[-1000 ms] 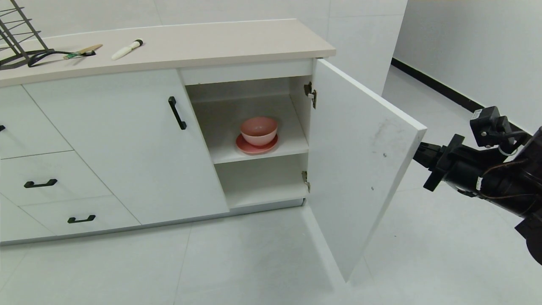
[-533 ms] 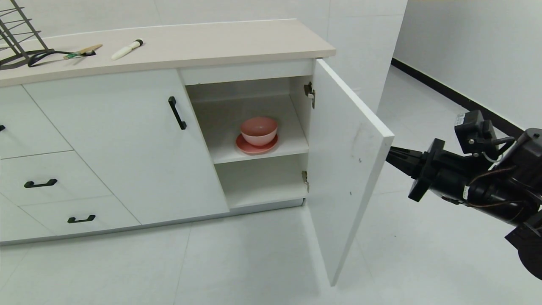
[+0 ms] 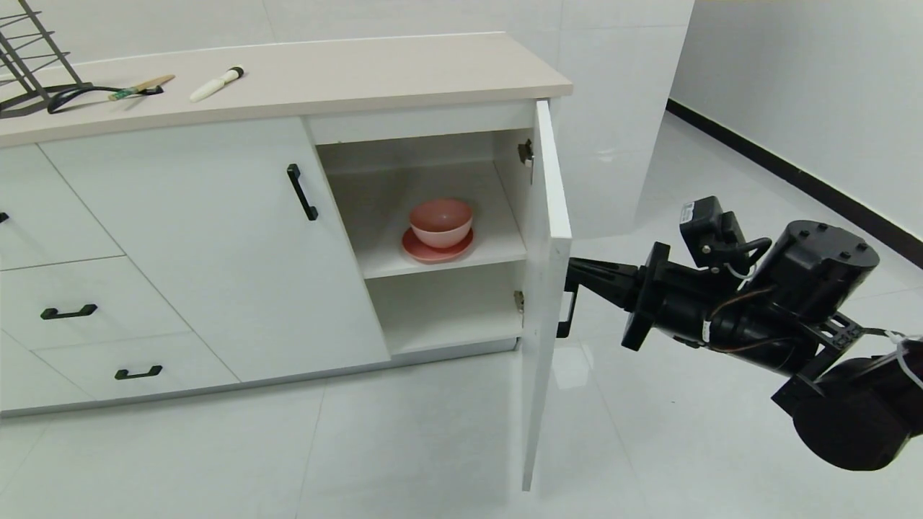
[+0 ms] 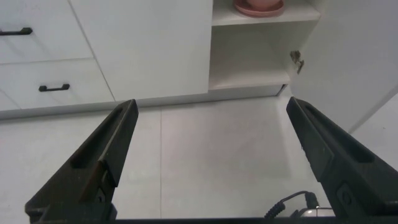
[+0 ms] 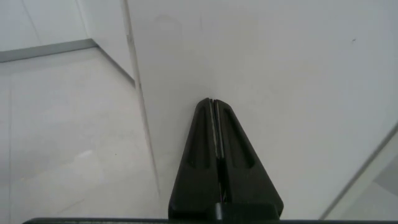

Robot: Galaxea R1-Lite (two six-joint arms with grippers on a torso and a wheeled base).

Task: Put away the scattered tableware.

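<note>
Pink bowl point(image 3: 440, 222) on pink plate point(image 3: 437, 251) on shelf point(image 3: 500, 247), door point(image 3: 546, 216) between them and pressed-together right end effector point(image 3: 572, 267), left end effector point(image 4: 211, 104) spread

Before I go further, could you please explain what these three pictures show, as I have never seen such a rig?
It is a two-armed robot on wheels. The wide picture comes from a camera on its head; the other two from cameras on its wrists. The right gripper is shut, its tip against the outside of the open cupboard door. The left gripper is open above the floor. Neither holds anything. A bowl sits on a plate on the shelf; a white utensil lies on the counter.
</note>
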